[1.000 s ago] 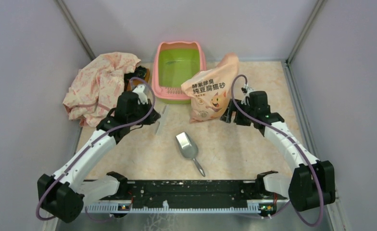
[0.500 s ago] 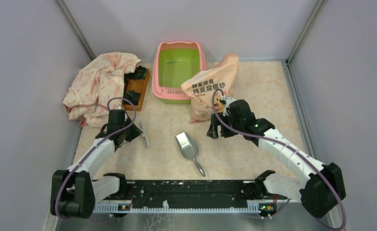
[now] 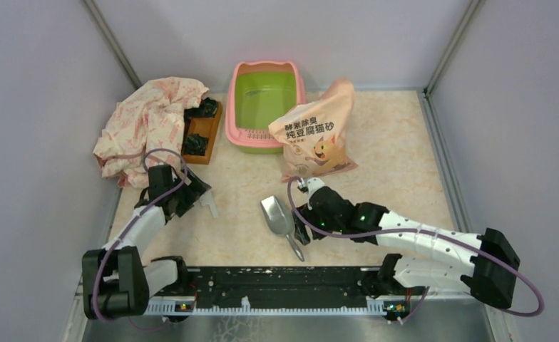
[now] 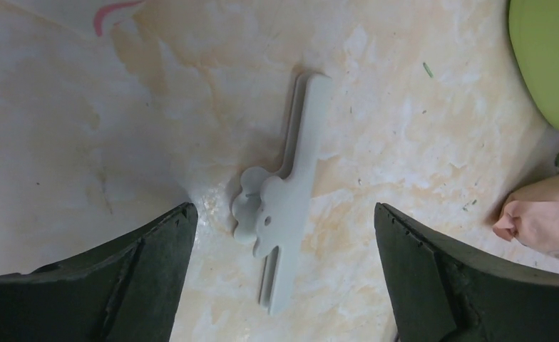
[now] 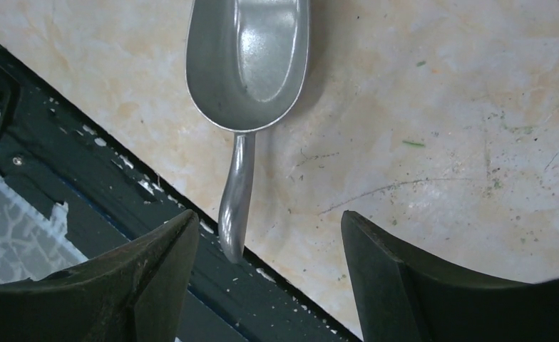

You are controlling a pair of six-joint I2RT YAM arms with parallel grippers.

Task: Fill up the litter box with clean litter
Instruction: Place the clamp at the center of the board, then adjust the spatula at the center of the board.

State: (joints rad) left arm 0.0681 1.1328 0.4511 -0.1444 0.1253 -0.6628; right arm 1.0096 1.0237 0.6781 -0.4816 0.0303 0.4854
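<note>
Since a second ago the left arm has drawn back from the litter box's front left corner to the near left of the bench, and the right arm has swung away from the bag's right side to the middle. The left gripper (image 4: 282, 212) has let go, and its jaws stand wide apart over a grey plastic clip (image 4: 291, 192) that lies flat on the bench between them, touching neither. The right gripper (image 5: 269, 217) hangs with its jaws apart just above the handle of the silver scoop (image 5: 244, 107), which lies on the bench, bowl up and bare, handle pointing to the near edge. The litter box (image 3: 232, 107) sits at the far middle of the bench against the back wall. Its lime-green inside shows plainly, and whether any granules lie in it cannot be told. The peach-pink litter bag (image 3: 316, 135) lies just right of the litter box, its upper left edge overlapping the front right corner, its top crumpled; its contents are hidden. To the left of the litter box a brown wooden tray (image 3: 204, 128) holds two dark clumps, one far and one near, and a patterned cream-and-pink cloth (image 3: 148, 121) is heaped beside it. Count: one litter box, one bag, one scoop, one clip, one wooden tray, one cloth.
</note>
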